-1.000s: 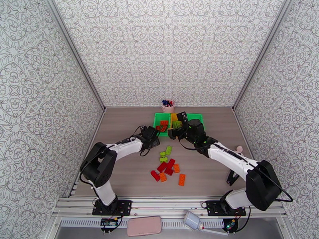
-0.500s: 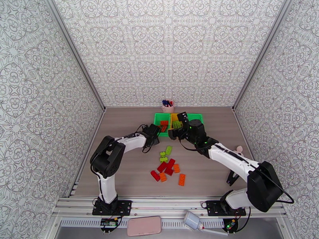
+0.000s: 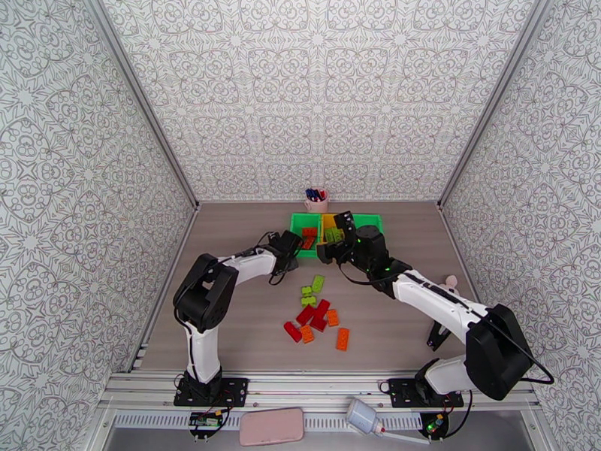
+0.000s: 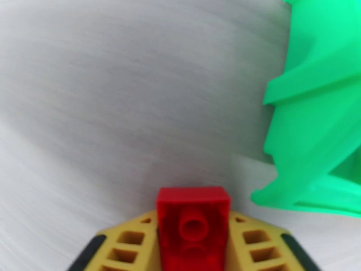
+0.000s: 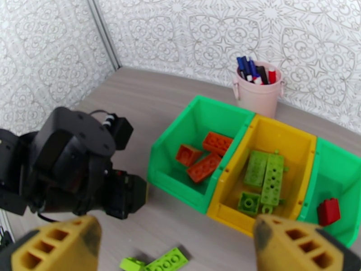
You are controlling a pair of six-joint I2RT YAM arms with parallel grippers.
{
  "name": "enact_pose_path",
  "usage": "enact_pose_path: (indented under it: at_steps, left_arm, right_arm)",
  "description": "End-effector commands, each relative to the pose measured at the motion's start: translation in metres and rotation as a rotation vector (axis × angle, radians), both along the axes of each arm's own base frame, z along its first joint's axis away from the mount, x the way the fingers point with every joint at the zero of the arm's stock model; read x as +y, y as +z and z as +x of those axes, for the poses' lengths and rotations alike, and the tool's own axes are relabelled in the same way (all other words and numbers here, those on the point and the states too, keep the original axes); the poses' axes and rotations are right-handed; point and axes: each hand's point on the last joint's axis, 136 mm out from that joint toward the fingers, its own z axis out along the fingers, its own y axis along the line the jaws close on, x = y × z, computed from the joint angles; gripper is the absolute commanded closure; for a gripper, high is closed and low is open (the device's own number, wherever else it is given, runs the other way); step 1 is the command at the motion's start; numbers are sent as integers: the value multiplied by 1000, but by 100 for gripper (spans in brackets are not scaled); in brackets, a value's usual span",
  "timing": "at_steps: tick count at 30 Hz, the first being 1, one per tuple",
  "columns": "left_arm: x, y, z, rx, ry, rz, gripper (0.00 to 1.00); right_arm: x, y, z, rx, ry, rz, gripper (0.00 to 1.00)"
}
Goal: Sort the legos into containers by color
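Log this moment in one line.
left gripper: shut on red lego, beside left green bin | right gripper: open, empty, facing yellow bin | loose legos: on table

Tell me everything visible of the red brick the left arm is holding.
The red brick is small, glossy plastic, seen end-on with a round knob or socket facing the camera. The left gripper's yellow fingers clamp it on both sides. It is over the pale table, close beside the green bin's outer wall, apart from it.
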Motion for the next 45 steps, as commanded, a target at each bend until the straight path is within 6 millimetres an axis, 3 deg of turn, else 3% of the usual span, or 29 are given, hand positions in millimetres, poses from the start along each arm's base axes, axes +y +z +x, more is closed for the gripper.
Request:
enact_pose_path:
  at_steps: [1, 9, 18, 24, 30, 37, 45]
  left_arm:
    - [2, 8, 0, 0, -12, 6, 73]
    - [5, 35, -15, -43, -56, -11, 73]
    - [-31, 78, -27, -227, -329, -146, 74]
    - [-80, 114, -26, -331, -550, -307, 77]
    - [-135, 138, -15, -400, -707, -339, 75]
    - [-202, 151, 5, -475, -815, -384, 75]
    - [-257, 146, 43, -530, -788, -431, 73]
  right_arm:
    - [1, 4, -1, 6, 8, 25, 8]
    - [-2, 17, -4, -22, 0, 45, 8]
    - [-27, 29, -8, -77, -102, 67, 9]
    - [-50, 33, -15, -83, -171, 88, 10]
    - [-95, 33, -23, -80, -324, 109, 10]
    - [-144, 32, -38, -77, -470, 121, 10]
    - [-162, 26, -52, -69, -511, 101, 10]
